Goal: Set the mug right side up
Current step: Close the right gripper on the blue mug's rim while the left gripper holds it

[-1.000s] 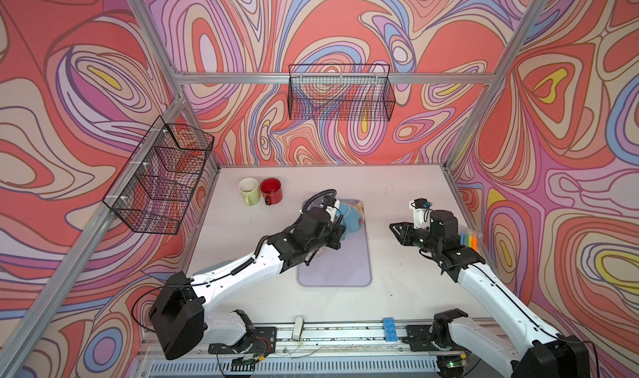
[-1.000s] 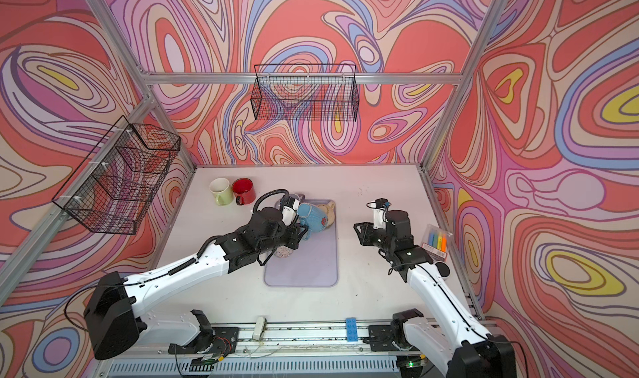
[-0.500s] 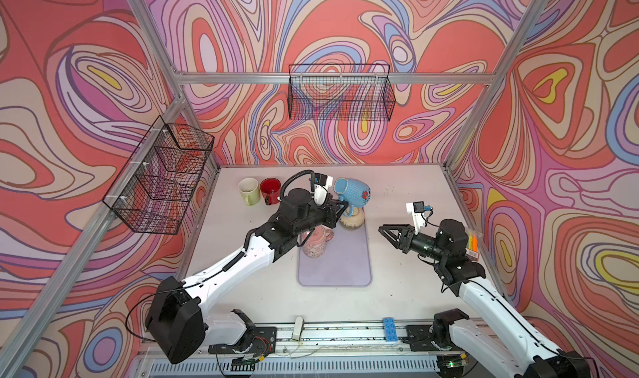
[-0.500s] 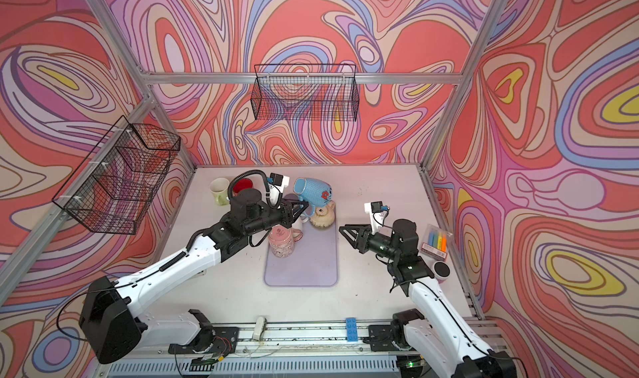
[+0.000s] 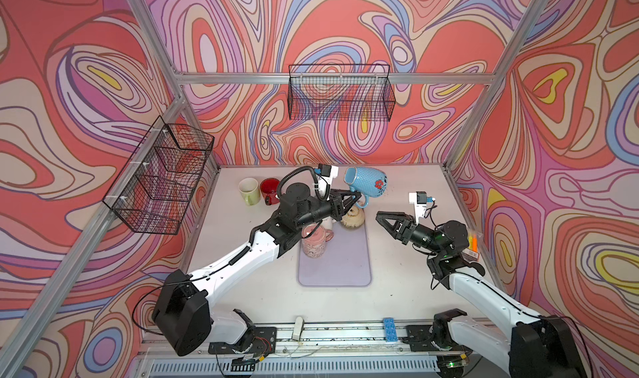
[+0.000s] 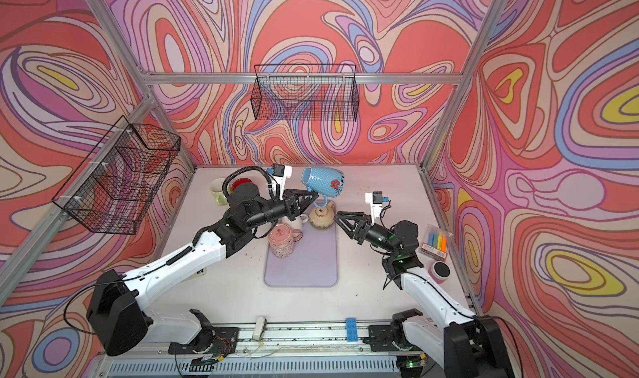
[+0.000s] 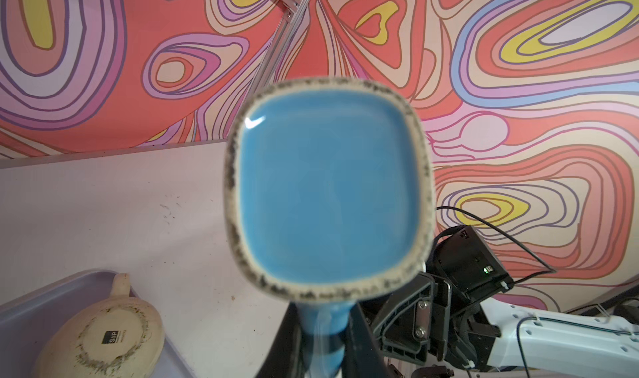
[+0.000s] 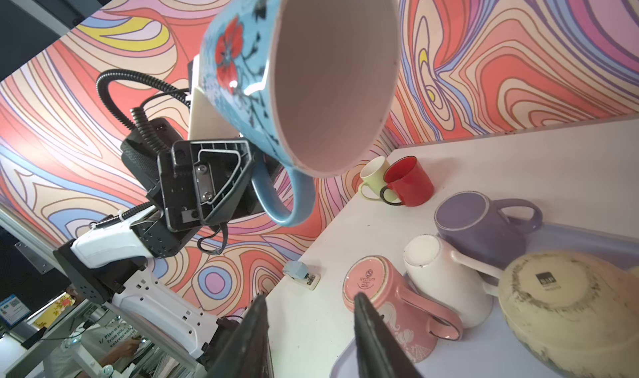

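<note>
Mug (image 5: pixel 367 185) hangs aloft near the mat's (image 5: pixel 334 267) far end, lying sideways (mouth toward the right arm), its handle clamped in the left gripper (image 5: pixel 356 197). By my read it's about half turned, with uprighting and setting down still to do. Right gripper (image 5: pixel 382 217) is near, jaws apart and empty.

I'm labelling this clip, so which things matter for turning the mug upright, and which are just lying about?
In the job: blue mug, held sideways by its handle; left gripper, shut on it; right gripper, open, empty.
Lying about: pink mug, beige mug, green mug, red mug, marker pack, blue brick.
</note>
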Action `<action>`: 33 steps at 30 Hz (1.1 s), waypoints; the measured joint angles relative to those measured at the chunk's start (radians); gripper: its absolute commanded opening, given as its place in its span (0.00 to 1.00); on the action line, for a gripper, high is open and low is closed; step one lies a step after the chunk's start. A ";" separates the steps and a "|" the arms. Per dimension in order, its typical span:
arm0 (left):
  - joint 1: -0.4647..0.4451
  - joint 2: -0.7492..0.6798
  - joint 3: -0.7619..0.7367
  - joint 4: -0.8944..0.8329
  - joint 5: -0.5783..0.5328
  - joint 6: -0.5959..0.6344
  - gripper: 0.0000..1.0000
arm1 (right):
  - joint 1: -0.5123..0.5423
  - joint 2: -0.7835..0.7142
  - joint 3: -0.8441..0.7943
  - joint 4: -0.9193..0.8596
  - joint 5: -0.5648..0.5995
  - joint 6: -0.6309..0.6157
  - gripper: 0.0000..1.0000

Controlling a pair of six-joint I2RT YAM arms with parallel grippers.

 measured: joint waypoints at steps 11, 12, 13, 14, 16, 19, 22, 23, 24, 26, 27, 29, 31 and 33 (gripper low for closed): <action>0.000 0.010 -0.002 0.046 0.020 -0.040 0.00 | 0.076 0.182 0.055 0.261 0.029 0.071 0.41; 0.000 0.010 -0.003 0.047 0.020 -0.040 0.00 | 0.076 0.188 0.059 0.281 0.033 0.076 0.41; 0.000 0.010 -0.004 0.048 0.020 -0.041 0.00 | 0.076 0.195 0.063 0.299 0.037 0.081 0.41; 0.000 0.010 -0.006 0.049 0.020 -0.043 0.00 | 0.076 0.201 0.066 0.313 0.042 0.084 0.40; 0.000 0.010 -0.007 0.052 0.021 -0.047 0.00 | 0.076 0.216 0.068 0.344 0.051 0.093 0.40; 0.000 0.011 -0.008 0.063 0.021 -0.055 0.00 | 0.076 0.248 0.071 0.394 0.061 0.114 0.40; 0.000 0.013 -0.008 0.077 0.025 -0.064 0.00 | 0.076 0.286 0.082 0.438 0.067 0.134 0.40; 0.000 0.014 -0.008 0.082 0.026 -0.067 0.00 | 0.076 0.295 0.085 0.448 0.068 0.140 0.39; 0.000 0.018 -0.008 0.089 0.027 -0.070 0.00 | 0.076 0.304 0.089 0.463 0.069 0.146 0.39; 0.000 0.024 -0.009 0.096 0.029 -0.076 0.00 | 0.076 0.314 0.095 0.484 0.070 0.156 0.39; 0.000 0.027 -0.011 0.097 0.031 -0.077 0.00 | 0.076 0.319 0.101 0.494 0.071 0.161 0.39; 0.000 0.031 -0.014 0.098 0.033 -0.080 0.00 | 0.076 0.326 0.111 0.509 0.072 0.168 0.39; 0.000 0.036 -0.015 0.110 0.035 -0.085 0.00 | 0.076 0.330 0.119 0.516 0.072 0.172 0.38; 0.001 0.037 -0.016 0.117 0.035 -0.088 0.00 | 0.076 0.336 0.123 0.523 0.073 0.175 0.37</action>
